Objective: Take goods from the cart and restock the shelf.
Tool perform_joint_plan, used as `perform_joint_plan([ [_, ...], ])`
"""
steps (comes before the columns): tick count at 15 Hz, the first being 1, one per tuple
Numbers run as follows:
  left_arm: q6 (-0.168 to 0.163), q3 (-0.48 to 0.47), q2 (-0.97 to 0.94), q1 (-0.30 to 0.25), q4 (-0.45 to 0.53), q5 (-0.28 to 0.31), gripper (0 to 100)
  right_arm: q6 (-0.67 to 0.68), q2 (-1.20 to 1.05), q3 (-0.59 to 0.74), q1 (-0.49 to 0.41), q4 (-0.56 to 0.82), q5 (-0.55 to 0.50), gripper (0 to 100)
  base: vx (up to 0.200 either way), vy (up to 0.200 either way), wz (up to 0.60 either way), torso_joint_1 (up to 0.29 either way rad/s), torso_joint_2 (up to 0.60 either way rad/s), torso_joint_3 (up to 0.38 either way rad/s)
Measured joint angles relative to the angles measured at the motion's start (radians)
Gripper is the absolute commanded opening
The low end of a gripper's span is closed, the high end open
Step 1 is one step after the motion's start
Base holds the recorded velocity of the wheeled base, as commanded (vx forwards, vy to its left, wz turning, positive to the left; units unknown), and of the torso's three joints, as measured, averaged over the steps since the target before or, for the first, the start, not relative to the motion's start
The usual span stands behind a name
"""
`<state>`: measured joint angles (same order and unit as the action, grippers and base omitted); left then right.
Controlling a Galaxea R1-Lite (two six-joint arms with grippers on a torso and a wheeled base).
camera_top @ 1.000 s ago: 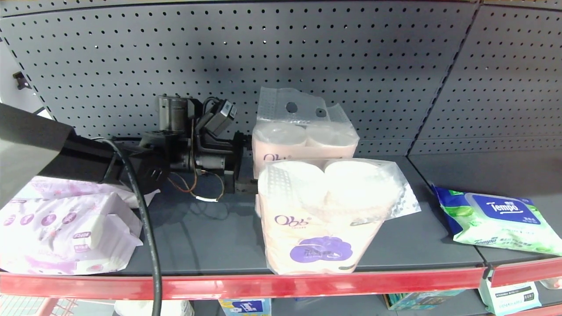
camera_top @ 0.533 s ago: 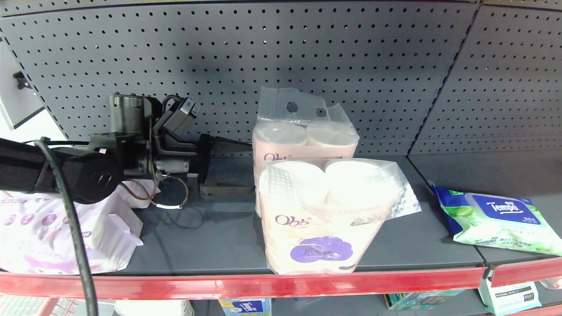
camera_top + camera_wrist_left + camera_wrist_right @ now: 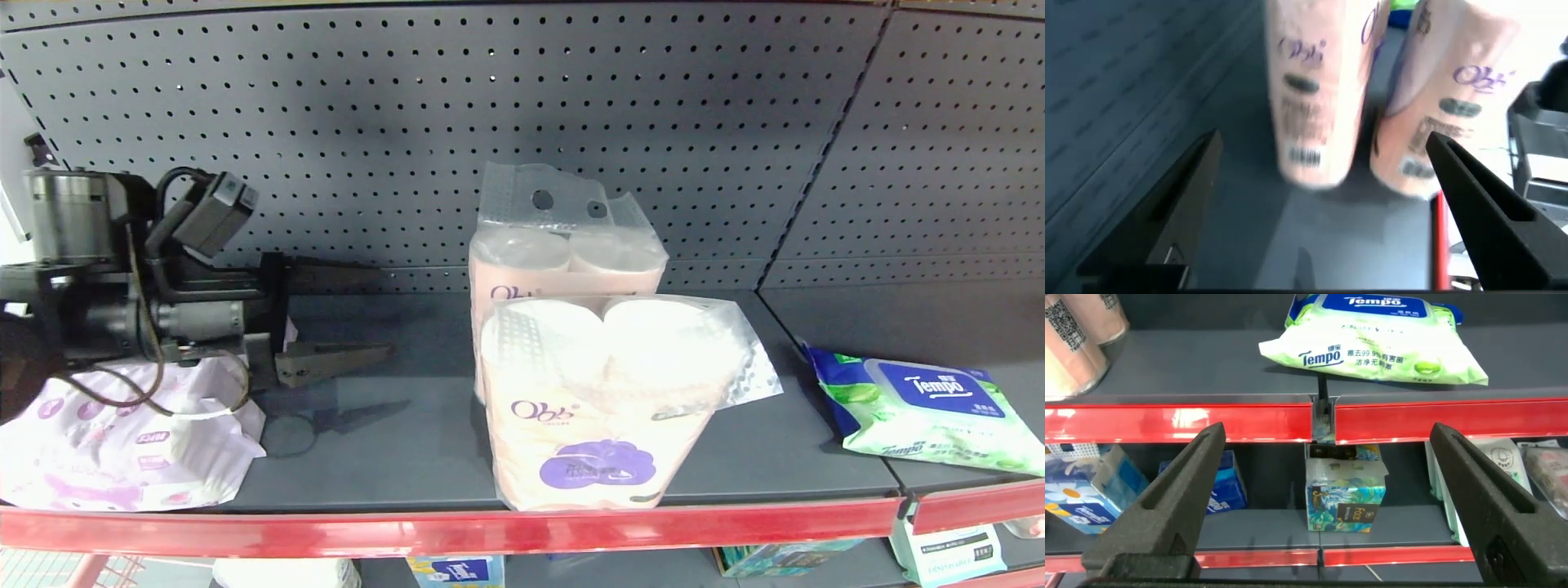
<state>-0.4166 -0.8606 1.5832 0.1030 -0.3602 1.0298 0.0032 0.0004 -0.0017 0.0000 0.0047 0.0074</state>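
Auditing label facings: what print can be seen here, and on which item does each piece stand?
Front toilet roll pack: purple logo and badge, large, legible.
Rear toilet roll pack: purple logo, partly hidden.
Wet wipes pack: white logo on blue lid, legible.
Tissue packs: small purple labels, too small to read.
Lower-shelf box: print blurred.
Brand wording not quoted.

Left arm comes in from the robot's left, wrist roughly level, left gripper pointing across toward the robot's right. Its jaws stand wide apart, the two fingers stacked one above the other, nothing between them. Right gripper, from its own wrist camera: jaws likewise spread wide and empty, dark wedge-shaped prongs reaching forward.
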Motion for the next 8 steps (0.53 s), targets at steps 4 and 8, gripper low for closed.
perform_joint_plan([
  [4, 0.059, 0.098, -0.312, -0.072, 0.222, -0.279, 100, 0.0, 0.0, 0.0, 0.0, 0.0, 0.0, 100, 0.0, 0.0, 0.0, 0.0, 0.0, 0.0],
  [8, 0.225, 0.152, -0.717, -0.08, 0.563, -0.759, 100, 0.0, 0.0, 0.0, 0.0, 0.0, 0.0, 100, 0.0, 0.0, 0.0, 0.0, 0.0, 0.0],
])
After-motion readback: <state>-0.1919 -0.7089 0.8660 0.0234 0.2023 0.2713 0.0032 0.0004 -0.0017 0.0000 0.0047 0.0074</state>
